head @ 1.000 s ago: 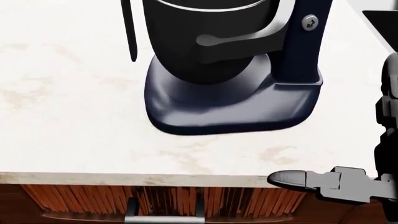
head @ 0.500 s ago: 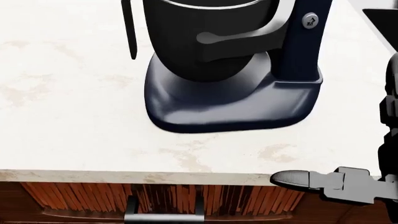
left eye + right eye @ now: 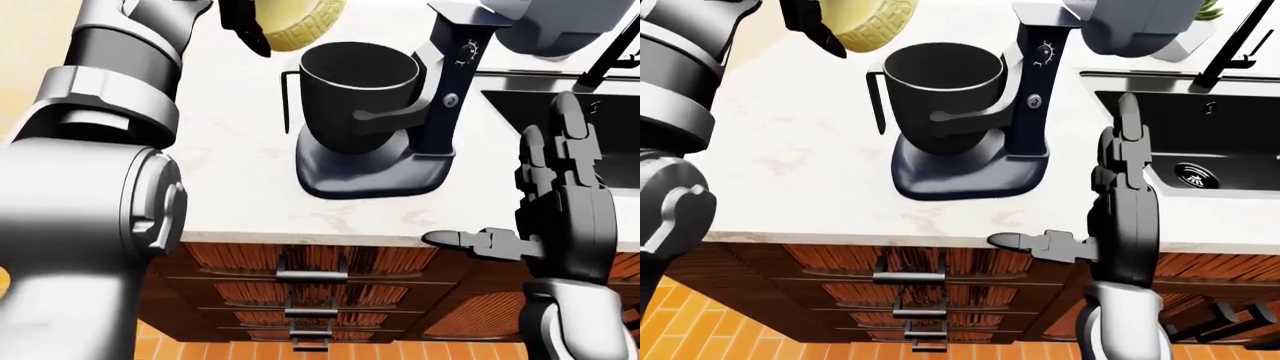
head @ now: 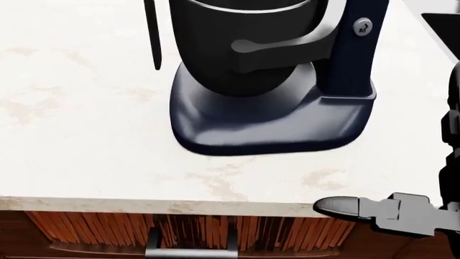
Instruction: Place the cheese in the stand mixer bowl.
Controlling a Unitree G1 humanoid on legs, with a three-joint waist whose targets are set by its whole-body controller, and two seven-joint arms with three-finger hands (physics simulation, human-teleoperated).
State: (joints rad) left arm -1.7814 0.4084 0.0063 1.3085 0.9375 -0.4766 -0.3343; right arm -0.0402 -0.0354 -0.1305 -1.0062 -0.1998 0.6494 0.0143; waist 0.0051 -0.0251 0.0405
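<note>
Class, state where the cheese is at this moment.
In the left-eye view, the cheese sits at the top edge, gripped by the left hand, up and left of the mixer bowl.

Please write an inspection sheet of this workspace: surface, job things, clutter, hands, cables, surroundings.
Surface: pale marbled counter, bare in front of the mixer.
Job's things: cheese held up at the top of the left-eye view, left of the bowl's rim, not yet in; dark stand mixer bowl upright on the navy stand mixer, inside looks empty.
Clutter: potted plant behind the mixer.
Hands: left hand closed on the cheese; right hand open, fingers up, holding nothing.
Cables: nothing seen.
Surroundings: black sink with faucet at right; wooden drawers below; orange tiled floor.
</note>
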